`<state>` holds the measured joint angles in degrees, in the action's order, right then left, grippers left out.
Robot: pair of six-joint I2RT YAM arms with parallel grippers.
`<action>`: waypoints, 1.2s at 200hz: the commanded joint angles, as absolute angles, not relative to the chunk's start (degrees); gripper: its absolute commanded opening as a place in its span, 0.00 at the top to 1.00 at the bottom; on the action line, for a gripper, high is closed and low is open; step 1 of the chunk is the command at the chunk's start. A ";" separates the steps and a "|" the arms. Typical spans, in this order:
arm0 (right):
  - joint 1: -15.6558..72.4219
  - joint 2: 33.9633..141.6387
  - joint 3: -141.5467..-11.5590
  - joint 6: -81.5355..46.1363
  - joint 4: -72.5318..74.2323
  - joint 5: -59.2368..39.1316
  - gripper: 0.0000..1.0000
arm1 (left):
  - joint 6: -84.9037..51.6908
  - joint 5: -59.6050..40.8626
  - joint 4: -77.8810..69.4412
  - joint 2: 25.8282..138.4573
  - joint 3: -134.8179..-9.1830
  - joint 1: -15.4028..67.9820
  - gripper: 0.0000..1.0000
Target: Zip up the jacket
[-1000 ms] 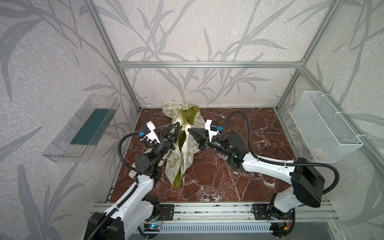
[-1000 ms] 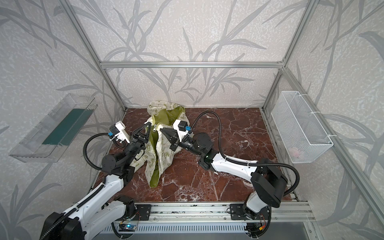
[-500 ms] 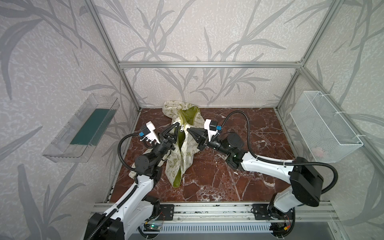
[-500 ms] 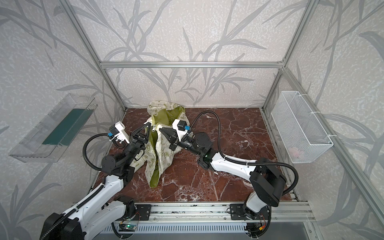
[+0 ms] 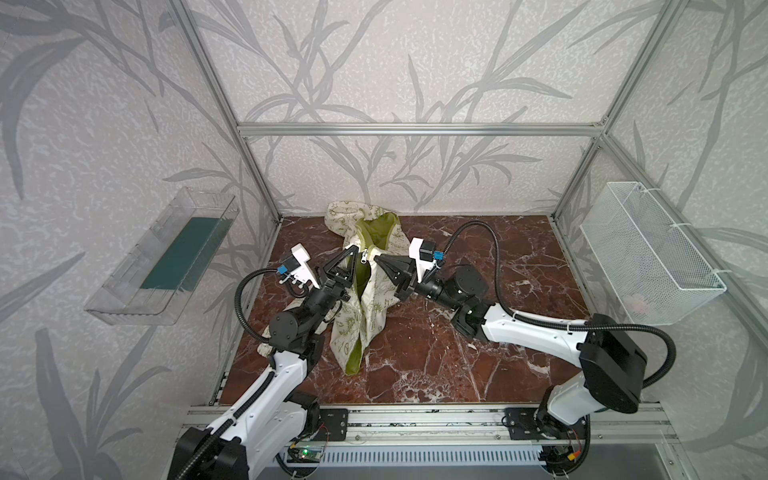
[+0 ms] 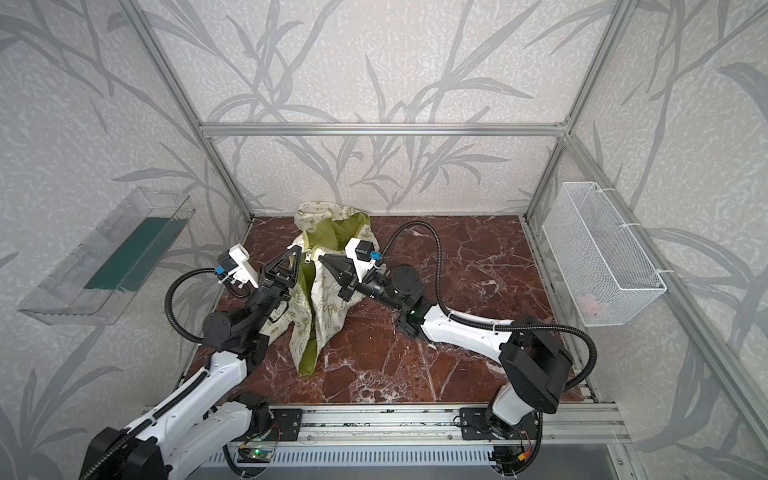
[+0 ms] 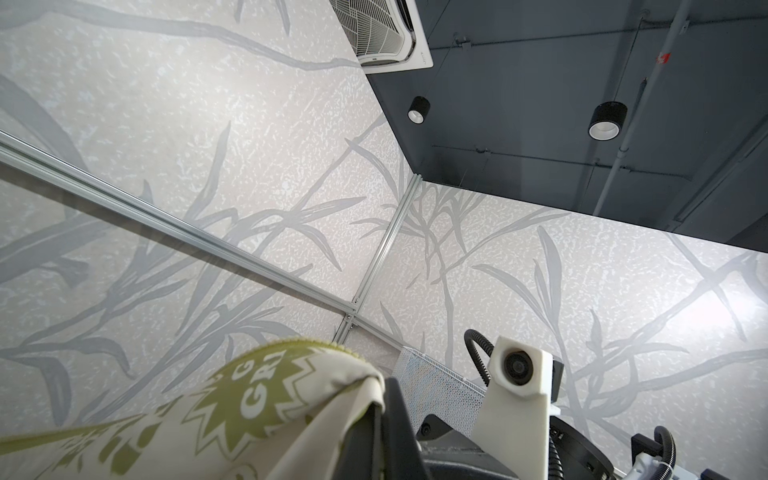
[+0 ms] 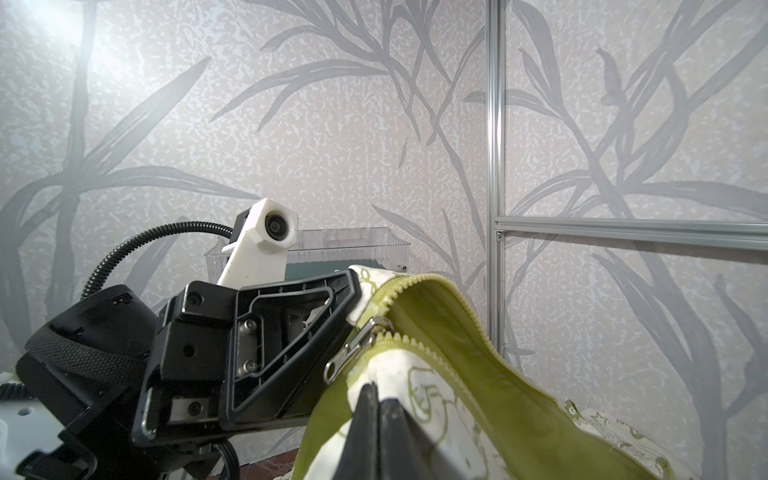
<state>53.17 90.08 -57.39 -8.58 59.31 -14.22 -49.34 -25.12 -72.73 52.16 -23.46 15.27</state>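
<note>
The jacket (image 5: 368,291) (image 6: 322,303), cream with olive doodles and lime-green lining, is lifted off the marble floor at its front opening, and its lower part trails on the floor. My left gripper (image 5: 353,249) (image 6: 296,248) is shut on the left zipper edge, with cream printed fabric (image 7: 249,407) bunched at its tips (image 7: 382,399). On the right edge, just below the metal zipper slider (image 8: 353,353) (image 5: 365,258), my right gripper (image 5: 377,258) (image 6: 322,258) (image 8: 376,395) is shut on cream cloth. The zipper teeth part above the slider, showing the lining (image 8: 457,332).
A clear plastic bin (image 5: 166,257) hangs on the left wall and a white wire basket (image 5: 648,257) on the right wall. Aluminium frame posts (image 5: 257,174) stand at the back corners. Bare marble floor (image 5: 457,353) lies to the right of and in front of the jacket.
The right gripper has stayed in place. Both grips on the jacket stay as they were.
</note>
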 commanded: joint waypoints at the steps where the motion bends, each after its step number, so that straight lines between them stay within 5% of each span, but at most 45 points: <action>1: 52.86 90.38 -60.03 -8.66 64.50 -13.36 1.00 | -49.74 -25.57 -76.29 51.00 -23.03 15.51 1.00; 240: 54.55 93.77 -62.51 -9.16 73.24 -7.21 1.00 | -46.99 -22.14 -73.58 50.60 -22.74 16.39 1.00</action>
